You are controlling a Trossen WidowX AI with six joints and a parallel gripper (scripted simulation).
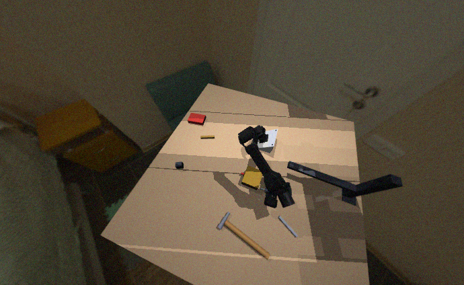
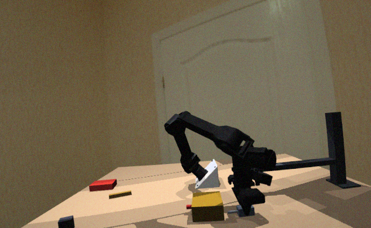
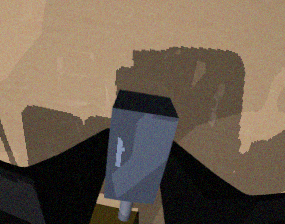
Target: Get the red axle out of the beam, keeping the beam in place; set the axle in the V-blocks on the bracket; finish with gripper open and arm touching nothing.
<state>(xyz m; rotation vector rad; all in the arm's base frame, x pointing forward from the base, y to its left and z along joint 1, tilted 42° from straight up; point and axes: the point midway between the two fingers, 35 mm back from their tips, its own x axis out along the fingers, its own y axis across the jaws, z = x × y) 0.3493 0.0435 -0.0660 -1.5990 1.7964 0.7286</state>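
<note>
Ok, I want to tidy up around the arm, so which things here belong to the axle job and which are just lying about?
For the job:
- yellow beam
- red axle
- grey-blue pin tool

Apparently just lying about:
- hammer
- red block

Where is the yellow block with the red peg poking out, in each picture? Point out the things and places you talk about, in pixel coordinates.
Top: middle, just below centre, yellow block (image 1: 252, 177) (image 2: 207, 199) (image 3: 104, 215).
Exterior: low, right of centre.
Wrist: bottom edge, only partly showing.
Shared landmark: the grey-blue pin tool in the gripper appears in exterior and wrist; top hides it.
</note>
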